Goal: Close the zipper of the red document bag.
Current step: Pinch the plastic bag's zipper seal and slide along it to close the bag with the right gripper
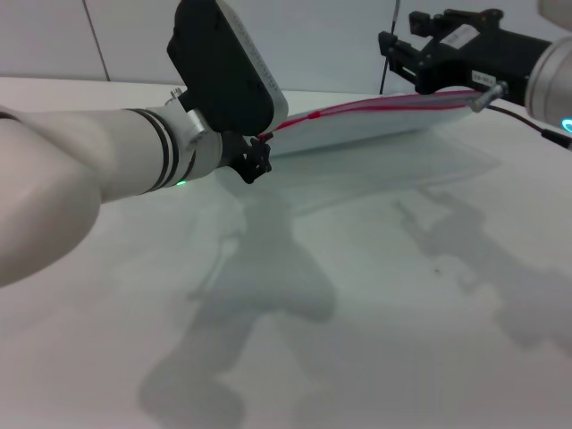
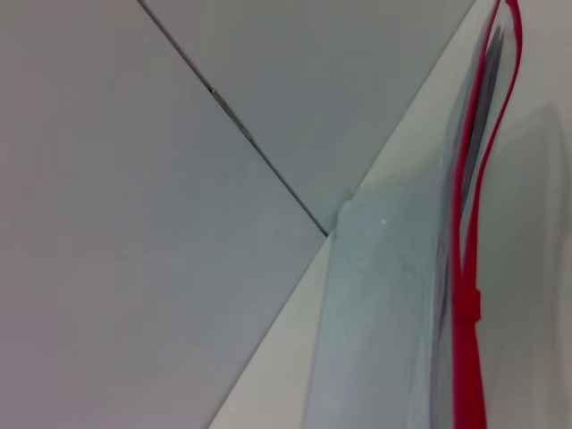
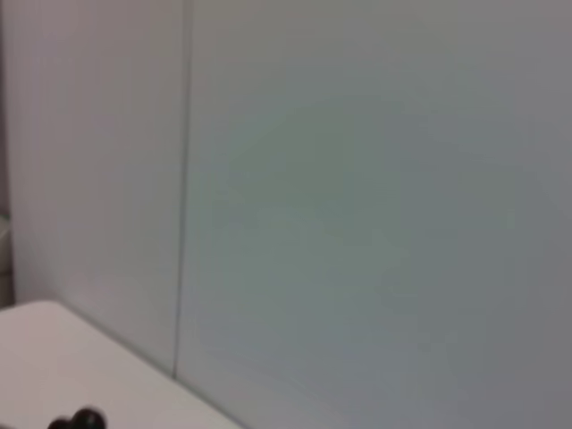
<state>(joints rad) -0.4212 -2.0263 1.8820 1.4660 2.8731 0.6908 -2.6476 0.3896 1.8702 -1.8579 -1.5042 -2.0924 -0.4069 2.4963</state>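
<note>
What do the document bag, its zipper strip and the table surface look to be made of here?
The document bag looks like thin, flexible translucent plastic, pale blue-white: it is raised off the table and its shadow is faint. The zipper seems to be bright red moulded plastic, a narrow strip with a small block on it. The table looks like smooth matte white laminate, though that is uncertain.

White rounded arms with black ring bands, a green light, and black hands: left hand (image 1: 255,159), right hand (image 1: 398,55).
</note>
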